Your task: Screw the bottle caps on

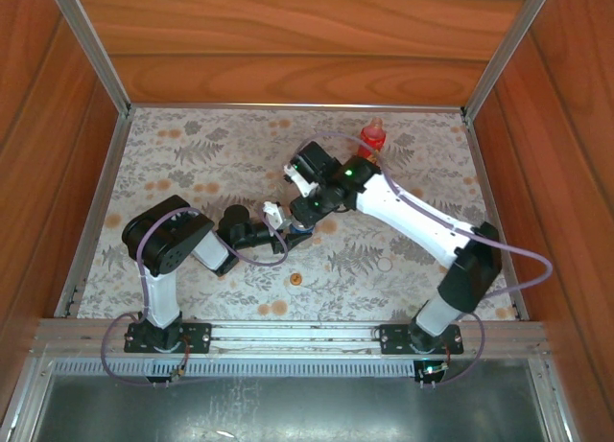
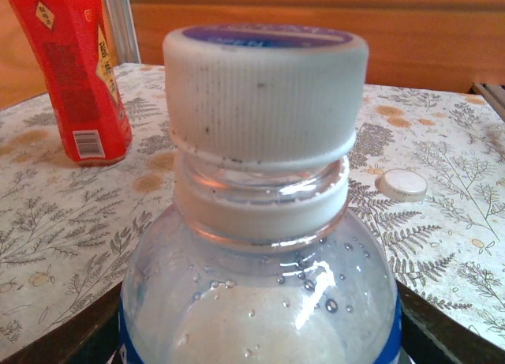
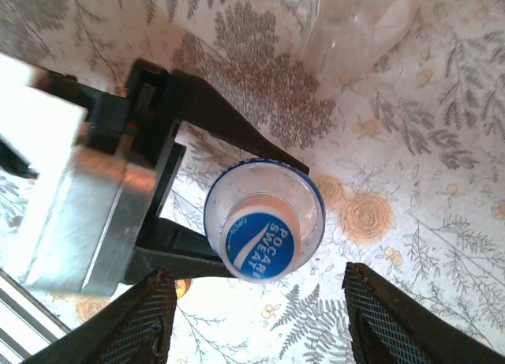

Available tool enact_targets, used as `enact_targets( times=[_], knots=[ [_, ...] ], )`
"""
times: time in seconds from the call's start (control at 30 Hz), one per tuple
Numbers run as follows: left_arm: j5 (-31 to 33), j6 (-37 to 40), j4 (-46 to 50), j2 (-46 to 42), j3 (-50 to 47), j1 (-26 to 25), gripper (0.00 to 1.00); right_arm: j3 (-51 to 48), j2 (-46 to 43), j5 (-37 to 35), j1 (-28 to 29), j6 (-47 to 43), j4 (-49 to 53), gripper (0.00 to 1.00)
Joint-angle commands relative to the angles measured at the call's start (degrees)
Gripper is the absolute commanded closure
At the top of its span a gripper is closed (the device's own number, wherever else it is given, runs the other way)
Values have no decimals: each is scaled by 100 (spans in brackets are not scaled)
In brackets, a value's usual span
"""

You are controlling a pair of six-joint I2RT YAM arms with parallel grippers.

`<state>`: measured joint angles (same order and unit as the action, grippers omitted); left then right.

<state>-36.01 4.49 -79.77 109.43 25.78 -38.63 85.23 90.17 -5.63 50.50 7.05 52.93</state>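
My left gripper point(image 1: 291, 233) is shut on the short clear bottle with the blue label point(image 2: 260, 285) and holds it upright at mid-table. In the right wrist view its black fingers point(image 3: 229, 123) clamp the bottle's body on both sides. The blue-topped cap point(image 3: 260, 244) sits on the bottle's neck, its ribbed white side point(image 2: 264, 95) close to the left wrist camera. Just above it my right gripper point(image 3: 259, 289) is open, with both mesh pads well clear of the cap. The white cap point(image 2: 401, 185) and the orange cap point(image 1: 295, 278) lie loose on the table.
The tall red bottle point(image 1: 372, 135) stands at the back, also the red bottle point(image 2: 71, 72) beyond the held one. A slim clear bottle point(image 3: 355, 24) is close behind the grip. Wooden walls and metal rails enclose the flowered table point(image 1: 192, 164).
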Motion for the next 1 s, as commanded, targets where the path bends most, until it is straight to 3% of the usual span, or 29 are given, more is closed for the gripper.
enact_targets(
  times=[0.0, 0.13, 0.37, 0.97],
  knots=[
    [-162, -238, 937, 158, -205, 34, 44, -320, -367, 359, -185, 257, -611, 43],
    [-181, -239, 937, 173, -184, 43, 44, -577, -429, 987, -481, 385, -895, 52],
    [-200, -268, 942, 192, -148, 43, 44, -648, -197, 1211, -671, 365, -928, 65],
    [-230, -315, 942, 151, -188, 80, 44, -1102, 109, 1615, -831, 374, -1105, 82]
  ],
)
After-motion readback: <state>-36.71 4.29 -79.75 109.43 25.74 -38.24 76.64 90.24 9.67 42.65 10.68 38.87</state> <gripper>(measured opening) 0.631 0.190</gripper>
